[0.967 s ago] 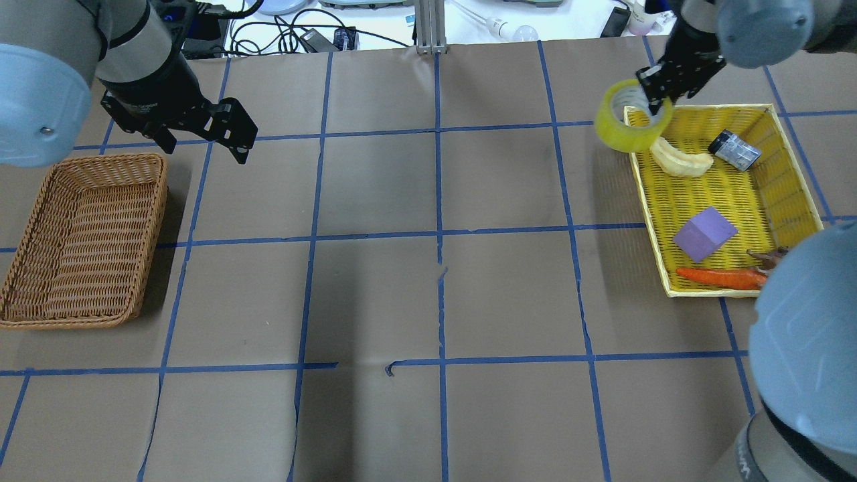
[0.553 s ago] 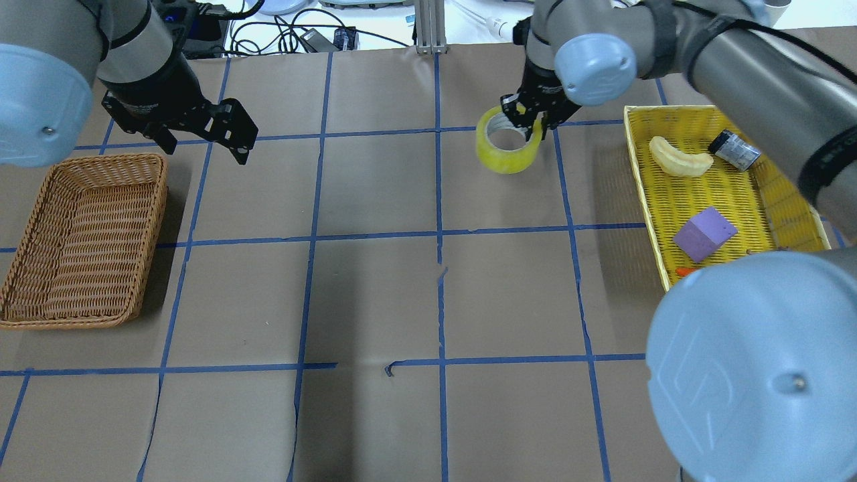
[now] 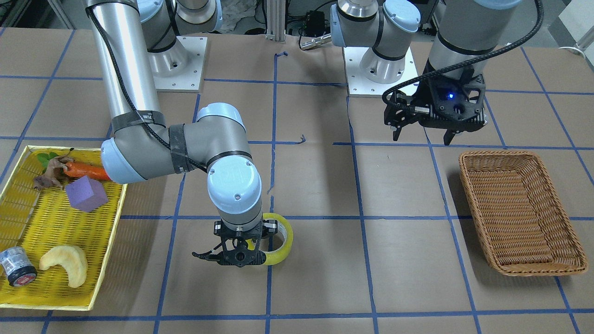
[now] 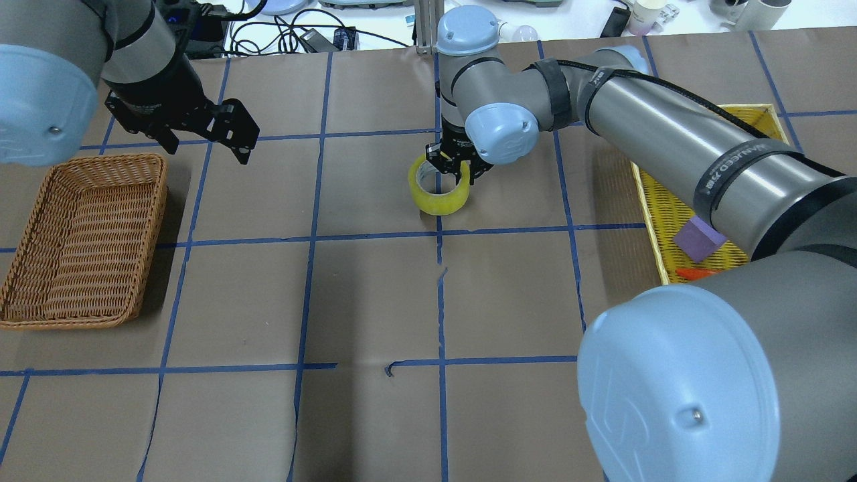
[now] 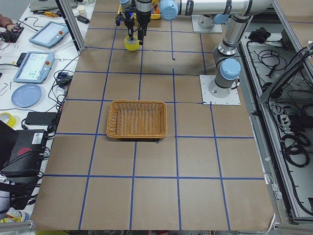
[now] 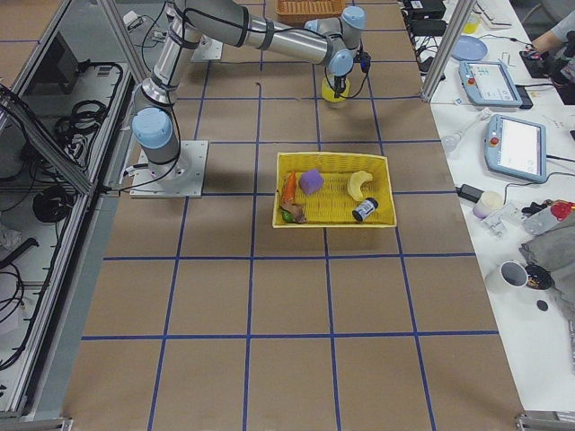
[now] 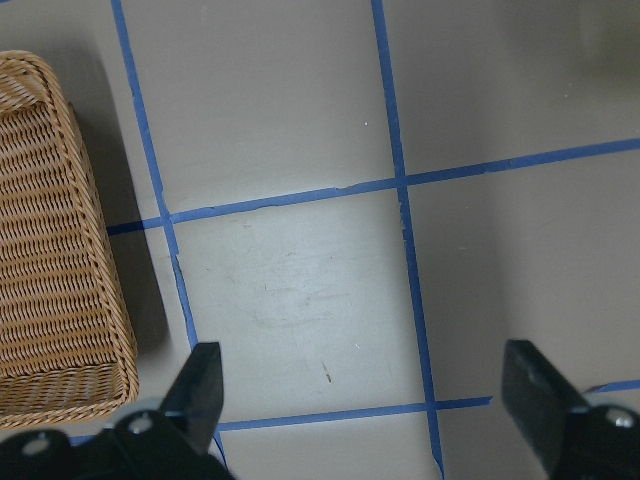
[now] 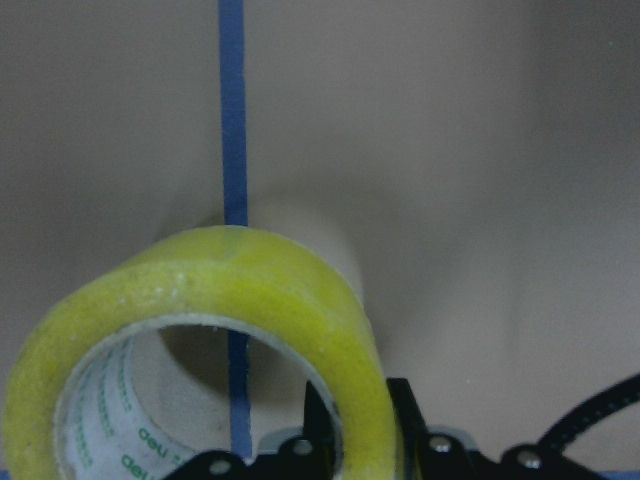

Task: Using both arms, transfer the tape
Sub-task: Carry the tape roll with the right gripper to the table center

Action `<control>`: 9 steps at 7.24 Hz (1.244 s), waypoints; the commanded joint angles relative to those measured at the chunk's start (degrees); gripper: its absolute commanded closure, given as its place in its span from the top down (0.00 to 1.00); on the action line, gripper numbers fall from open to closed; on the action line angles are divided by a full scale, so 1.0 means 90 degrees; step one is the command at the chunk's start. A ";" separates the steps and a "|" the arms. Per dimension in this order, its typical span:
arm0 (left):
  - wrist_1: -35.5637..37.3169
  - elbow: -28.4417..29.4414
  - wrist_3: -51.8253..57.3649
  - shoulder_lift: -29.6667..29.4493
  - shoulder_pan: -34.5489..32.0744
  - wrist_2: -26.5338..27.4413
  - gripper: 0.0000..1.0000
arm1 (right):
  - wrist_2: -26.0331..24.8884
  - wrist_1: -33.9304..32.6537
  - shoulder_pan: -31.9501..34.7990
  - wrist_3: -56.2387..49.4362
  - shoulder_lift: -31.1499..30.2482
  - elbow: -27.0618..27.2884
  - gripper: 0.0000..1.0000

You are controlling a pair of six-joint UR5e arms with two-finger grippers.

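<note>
Right gripper point(image 8: 360, 425): closed on the wall of the tape point(image 4: 442, 199), one finger inside the core and one outside, and pointing down from an arm stretched out over the middle of the table.
Tape: a yellow roll with a grey-white printed core, hanging tilted from the right gripper. It sits over a blue grid line point(image 4: 440, 281) at mid-table, between the yellow tray point(image 3: 46, 222) and the wicker basket point(image 4: 87, 314) and well apart from both. Whether its lower edge touches the table point(image 4: 375, 301) cannot be told.
Left gripper point(image 7: 365, 390): wide open and holding nothing, with a blue light on its body. It hovers above bare table just beside the far corner of the wicker basket.
Wicker basket: a brown rectangular basket on the robot's left side of the table.
Yellow tray: on the robot's right side, holding a carrot point(image 3: 86, 170), a purple block point(image 3: 86, 195), a pale curved piece point(image 3: 65, 266) and a small dark cylinder with a red end point(image 3: 16, 269).
Table: covered in brown paper and marked into squares by blue lines.
</note>
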 commanded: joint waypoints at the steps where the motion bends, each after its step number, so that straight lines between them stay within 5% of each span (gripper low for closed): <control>1: 0.0008 0.0000 0.0007 0.0000 0.0000 0.0008 1.00 | -0.0020 -0.0152 0.0015 -0.0049 0.0273 -0.0315 0.00; 3: 0.0008 -0.0010 -0.0003 -0.0039 0.0000 0.0008 1.00 | -0.0010 -0.0152 0.0005 -0.0020 0.0402 -0.0298 0.00; 4: 0.0008 -0.0010 -0.0022 -0.0068 0.0000 -0.0041 1.00 | -0.0010 -0.0142 0.0005 -0.0039 0.0402 -0.0259 0.13; 5: 0.0017 0.0000 0.0007 -0.0088 -0.0010 -0.0041 1.00 | -0.0010 -0.0142 0.0005 -0.0040 0.0402 -0.0181 0.61; 6: 0.0017 0.0010 -0.0080 -0.0088 -0.0010 -0.0051 1.00 | -0.0001 -0.0132 0.0005 0.0028 0.0402 -0.0200 0.90; 7: 0.0017 0.0000 -0.0091 -0.0098 -0.0010 -0.0060 1.00 | 0.0009 -0.0132 0.0005 0.0048 0.0354 -0.0267 1.00; 9: 0.0017 0.0000 0.0006 -0.0089 -0.0020 -0.0051 1.00 | -0.0039 0.0003 -0.0093 -0.0039 -0.0180 -0.0424 1.00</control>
